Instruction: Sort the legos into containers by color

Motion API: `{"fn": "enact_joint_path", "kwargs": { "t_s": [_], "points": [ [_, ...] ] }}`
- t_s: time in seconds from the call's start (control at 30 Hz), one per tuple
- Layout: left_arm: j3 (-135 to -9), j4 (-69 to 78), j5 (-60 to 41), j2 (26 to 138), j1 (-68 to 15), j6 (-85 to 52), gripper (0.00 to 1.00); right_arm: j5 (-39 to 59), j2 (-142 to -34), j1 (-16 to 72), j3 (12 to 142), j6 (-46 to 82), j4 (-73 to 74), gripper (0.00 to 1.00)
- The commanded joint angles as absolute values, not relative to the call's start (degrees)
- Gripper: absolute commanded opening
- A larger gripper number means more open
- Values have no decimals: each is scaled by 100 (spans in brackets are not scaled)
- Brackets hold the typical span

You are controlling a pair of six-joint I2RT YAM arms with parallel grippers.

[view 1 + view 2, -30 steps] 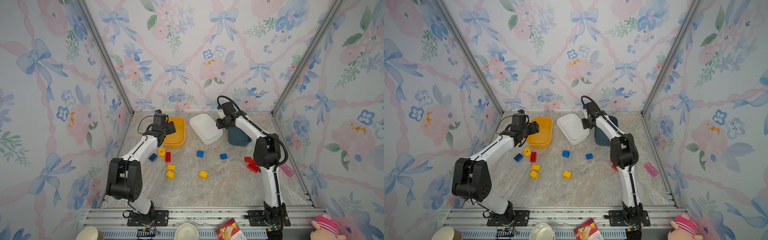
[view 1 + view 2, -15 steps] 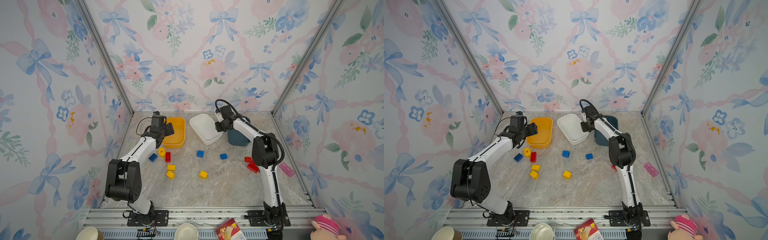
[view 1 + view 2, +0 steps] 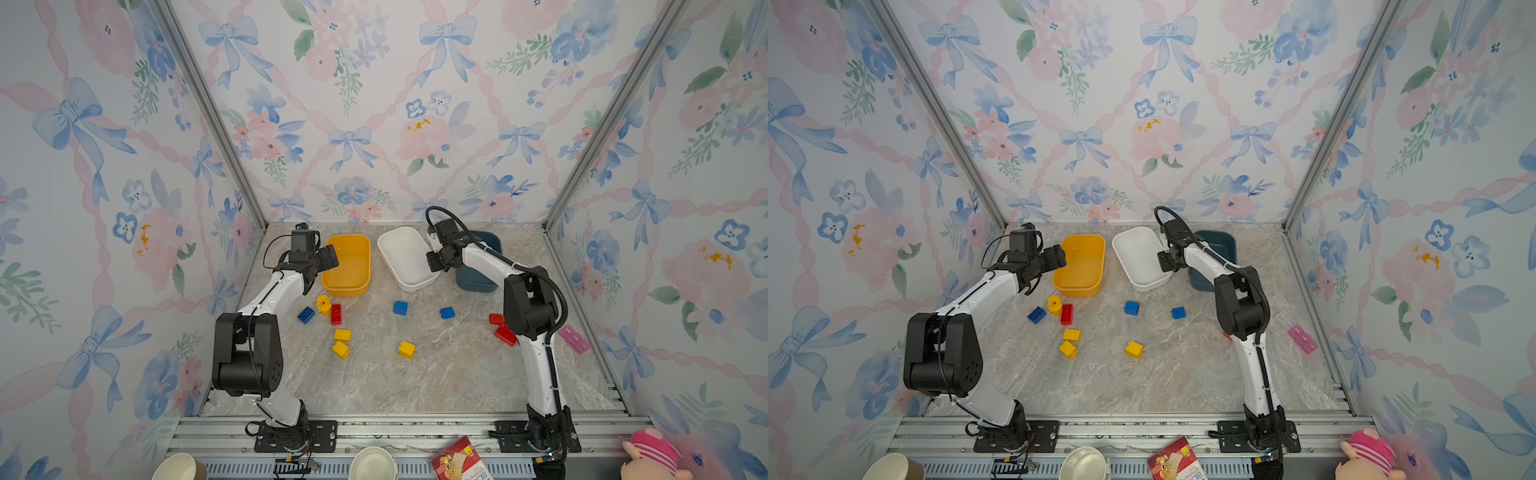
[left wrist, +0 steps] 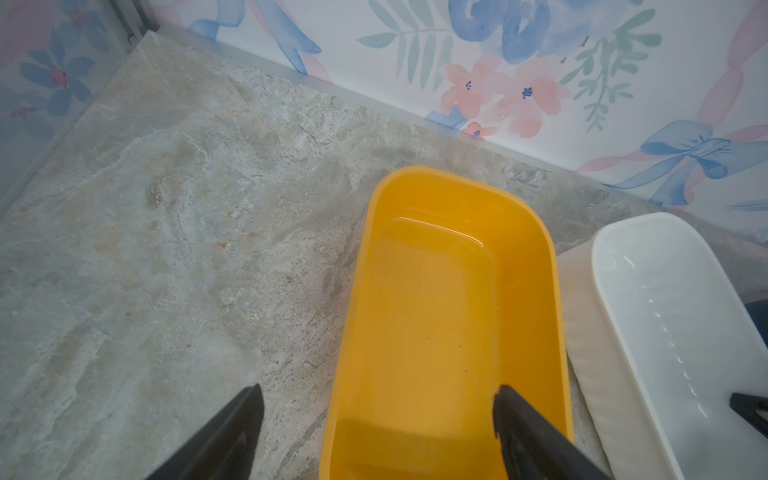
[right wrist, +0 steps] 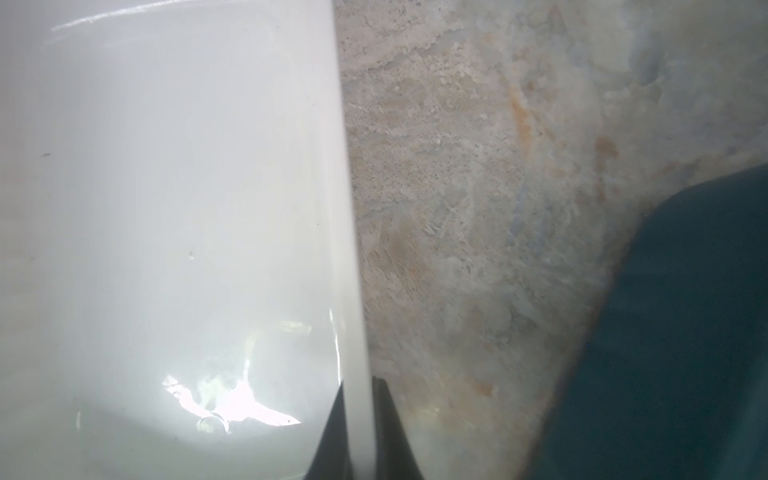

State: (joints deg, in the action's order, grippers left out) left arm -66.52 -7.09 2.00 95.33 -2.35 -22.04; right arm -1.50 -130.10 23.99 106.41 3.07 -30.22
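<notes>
Left arm: base at 7 o'clock on the bench (image 3: 415, 374), elbow up, white forearm reaching to 11 o'clock. Left fingers (image 3: 328, 259) spread wide and holding nothing. In the left wrist view one black tip is over the yellow tub (image 4: 552, 266) and the other is over bare bench beside it.

Right arm: base at 5 o'clock, lower link upright, forearm angled toward 12 o'clock and crossing in front of the teal tub (image 3: 478, 284). Right fingers (image 3: 436, 262) are pinched on the white tub (image 3: 415, 284), one inside and one outside the long rim on its 3 o'clock side.

The tubs sit in a row along the far edge, from 11 to 1 o'clock. They are smooth glossy plastic, shallow, with rounded corners, and all look empty. The white one is skewed. The bench is matte, a marbled grey-beige stone look.

The legos are loose mid-bench, none in a tub:
- At 9 o'clock: blue brick (image 3: 306, 314), round yellow piece (image 3: 323, 305), red brick (image 3: 336, 313), touching or nearly so.
- Toward 7 o'clock: two yellow bricks (image 3: 341, 341).
- Near centre: yellow brick (image 3: 407, 349) and two blue bricks (image 3: 400, 307).
- At 3 o'clock: red bricks (image 3: 505, 334) by the right arm.

All are studded hard plastic.
</notes>
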Motion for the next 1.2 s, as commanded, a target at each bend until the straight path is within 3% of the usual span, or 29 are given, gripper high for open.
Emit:
{"fn": "enact_joint_path", "kwargs": {
  "t_s": [0.0,0.3,1.07,1.17],
  "points": [
    [-6895,-659,54,9841,-177,-2015,89,-412,-12682,2560,10242,564,-2980,2],
    [-7300,-660,-220,10423,-176,-1767,89,-457,-12377,2699,9773,1521,-2942,0],
    [-7612,-665,-598,10798,-176,-1592,89,-481,-13095,3120,10679,3314,-3554,0],
    [-7611,-664,-624,10805,-176,-1595,89,-297,-13104,3137,10636,3469,-3410,4]
  ]
}}
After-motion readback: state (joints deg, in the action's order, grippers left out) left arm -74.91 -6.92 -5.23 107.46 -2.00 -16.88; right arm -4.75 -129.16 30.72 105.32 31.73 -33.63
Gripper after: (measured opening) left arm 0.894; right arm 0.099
